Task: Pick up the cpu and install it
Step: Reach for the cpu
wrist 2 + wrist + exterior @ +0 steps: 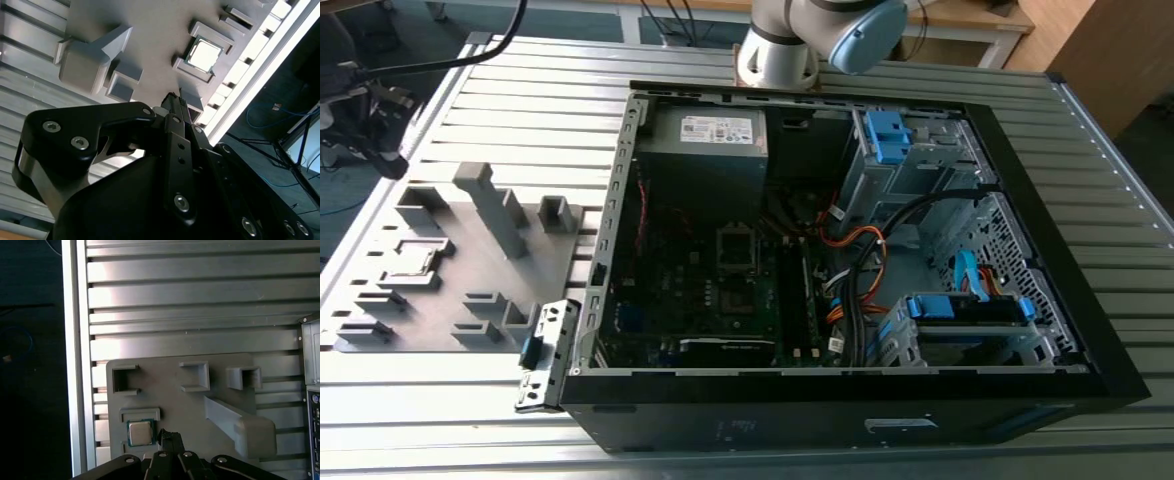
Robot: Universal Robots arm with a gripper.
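Jaws: closed, tips pressed together, gripping nothing in both wrist views. Hang over the grey plate [170, 405], close to one of its edges.

Cpu [139, 433]: lies flat, silvery top up, in a shallow square pocket of the plate, framed by low grey ridges. Sits just beside the jaw tips in the first wrist view and a little ahead of them in the second wrist view, touching neither tip.

Blocks [255, 432]: rise from the plate on the opposite side of the jaws from the cpu, near but apart. Include one tall sloped piece and several small open brackets further ahead of the tips.

Desk [520, 100]: slatted metal, carries both plate and case.

Case [1121, 370]: black, lies on its side with the panel off, beyond the blocks and well apart from the jaws. Shows a board, cables and blue drive brackets inside.

Arm [801, 40]: stands behind the case at the desk's far edge.
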